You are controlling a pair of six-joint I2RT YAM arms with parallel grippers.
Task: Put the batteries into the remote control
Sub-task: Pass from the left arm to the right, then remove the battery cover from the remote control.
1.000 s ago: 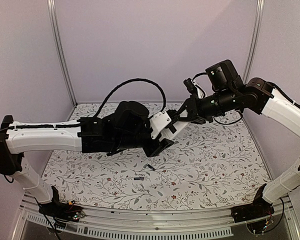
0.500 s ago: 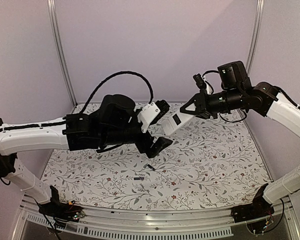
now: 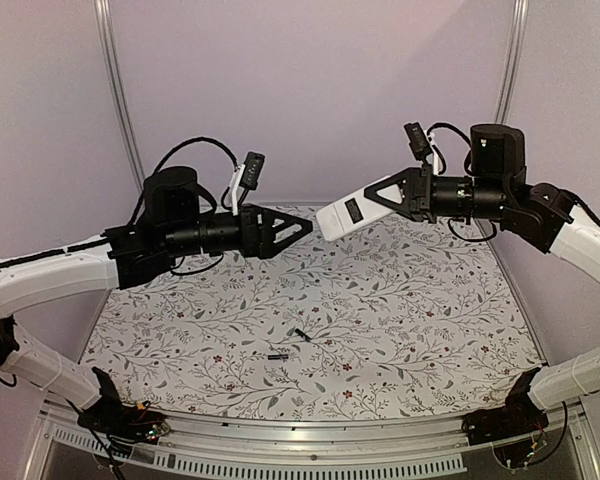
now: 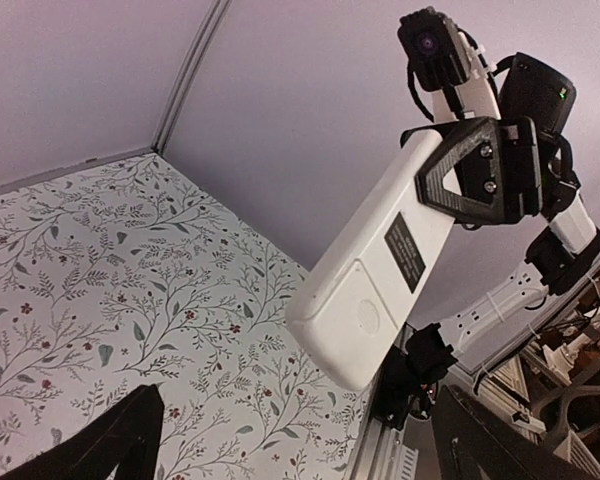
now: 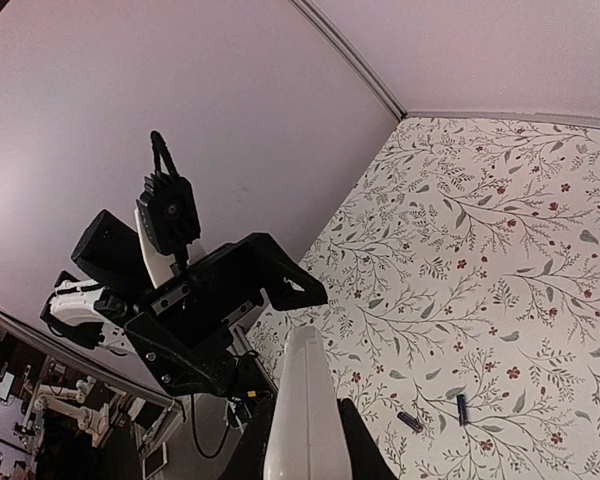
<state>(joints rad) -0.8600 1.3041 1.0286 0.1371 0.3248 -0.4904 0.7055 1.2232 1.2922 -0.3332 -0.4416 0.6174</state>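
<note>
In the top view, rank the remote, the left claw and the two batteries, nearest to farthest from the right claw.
1. Remote, held in the right claw.
2. Left claw, open, on its left.
3. Batteries, low on the table; those two too close to call.

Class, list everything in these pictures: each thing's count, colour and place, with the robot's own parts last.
table: one, white with leaf and flower print, under both arms
remote control: one, white, held in the air above the table
batteries: two, dark, lying apart on the table's near half
frame posts: two, silver, back corners
left gripper: one, black, open and empty, facing the remote control
right gripper: one, black, shut on the remote control
</note>
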